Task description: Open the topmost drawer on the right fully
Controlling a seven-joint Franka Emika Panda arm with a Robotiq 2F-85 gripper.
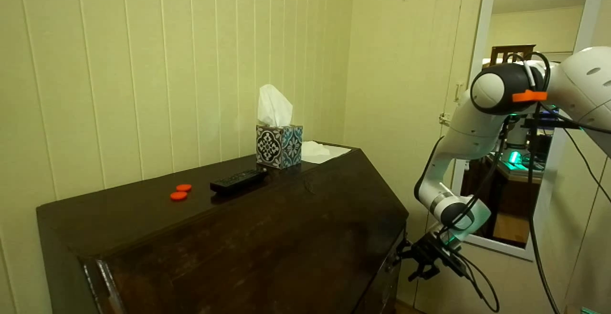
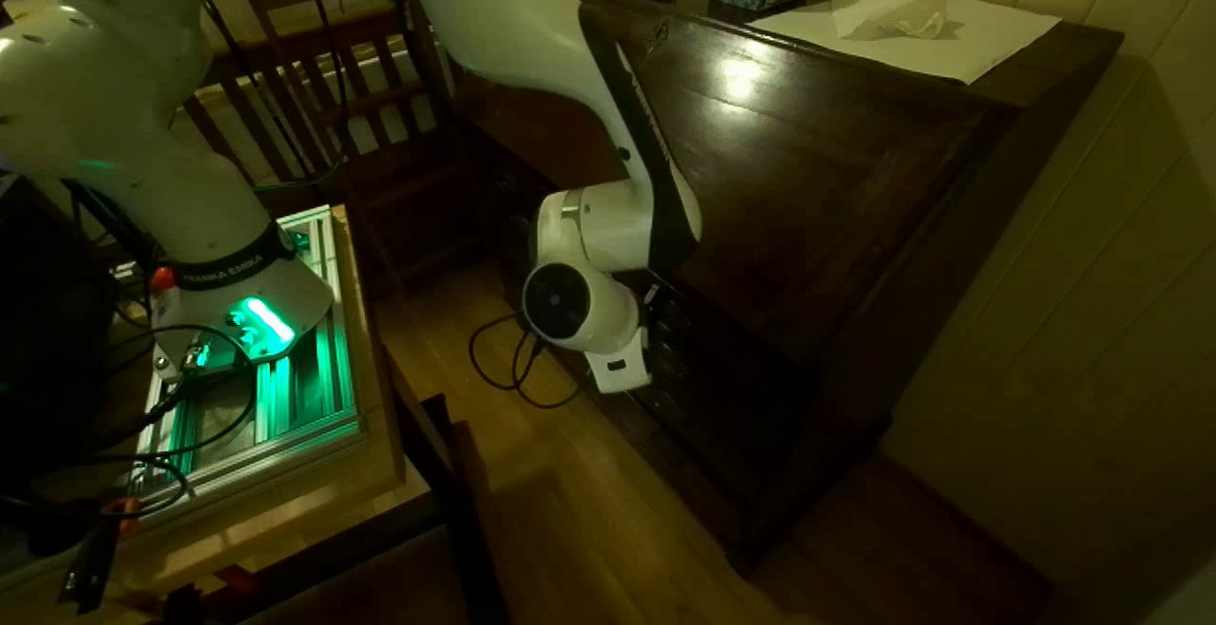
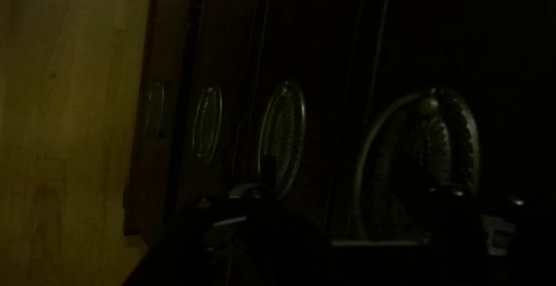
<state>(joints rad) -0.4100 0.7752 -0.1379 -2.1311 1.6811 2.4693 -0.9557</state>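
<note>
The dark wooden desk (image 1: 267, 242) shows in both exterior views (image 2: 817, 169), with drawers below its slanted front. In the wrist view the picture is dark and turned, with the floor at the left. The topmost drawer front (image 3: 417, 55) is at the right and carries a large oval metal handle (image 3: 438, 142). It is too dark to tell if this drawer stands out. My gripper (image 3: 341, 177) is open; one finger overlaps this handle and the other overlaps the handle below. I cannot tell whether a finger touches or hooks the handle. In an exterior view my gripper (image 1: 409, 265) is at the desk's front.
Lower handles (image 3: 282, 125) run toward the wooden floor (image 3: 65, 103). On the desk top are a tissue box (image 1: 279, 147), a remote (image 1: 238, 180), red discs (image 1: 179, 195) and white paper (image 2: 988, 46). A mirror (image 1: 477, 66) is behind the arm. A wooden chair (image 2: 380, 93) stands nearby.
</note>
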